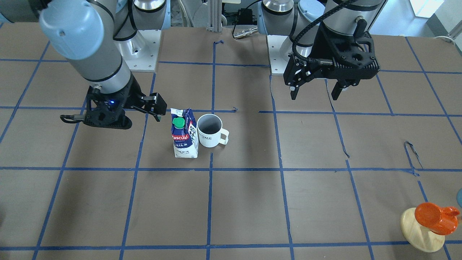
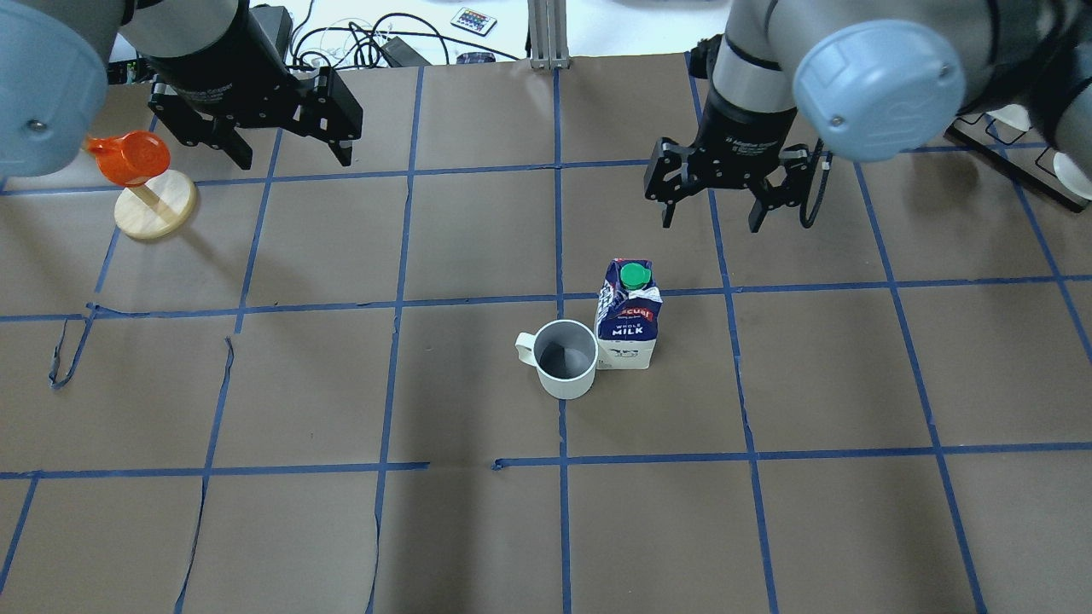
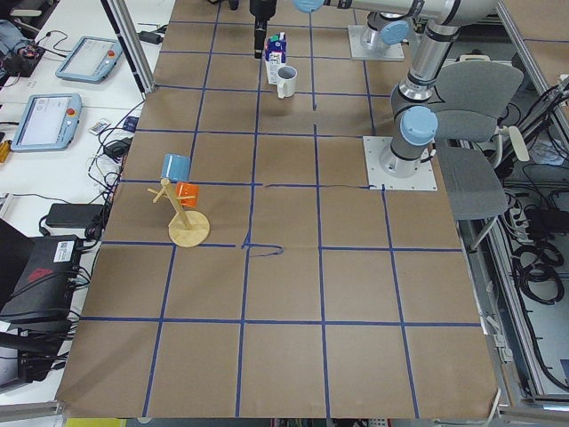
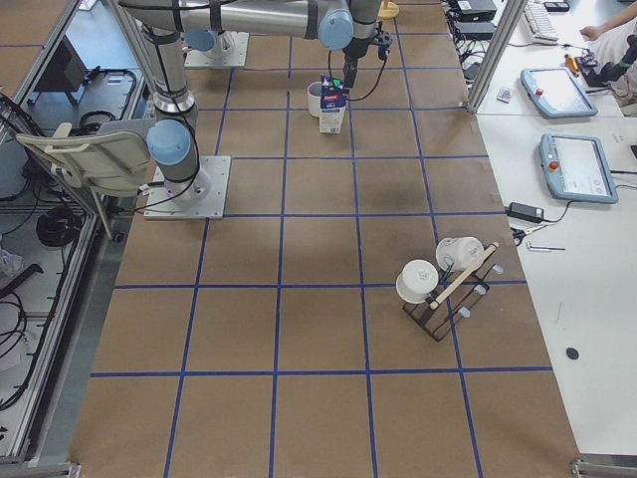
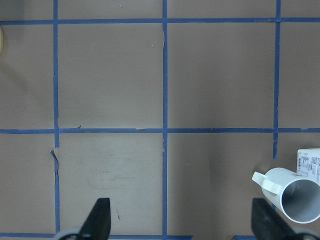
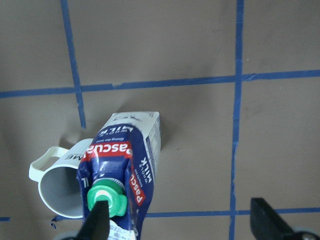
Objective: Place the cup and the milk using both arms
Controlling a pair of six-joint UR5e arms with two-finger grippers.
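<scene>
My L gripper (image 2: 294, 159) hangs wide open w/ nothing in it, in the upper left of the overhead view, up off the table (image 2: 341, 384). In its wrist cam I see both black fingers (image 5: 98, 219) at the bottom edge, far apart, w/ only brown table and blue tape lines (image 5: 164, 75) btw them. The cup (image 5: 298, 201) peeks in at the lower right corner of that view, well apart from the fingers. My R gripper (image 2: 710, 218) is open too and holds nothing. It sits in the upper right part of the overhead view, a bit higher in the frame than the milk (image 2: 629, 320) and a bit to the right of it. In the R wrist cam the milk's green cap (image 6: 106, 199) is at the lower left, right by one finger, but I can't tell if they touch. The milk stands upright near the middle of the table. The cup stands upright just left of it in the overhead view, so close they look like they touch. The cup's handle (image 2: 525, 348) points to the left, away from the milk, and the cup is dark grey inside. Far off, in the upper left of the overhead view next to the L gripper, is an orange cup thing (image 2: 130, 159) on a wooden disc (image 2: 158, 213).
</scene>
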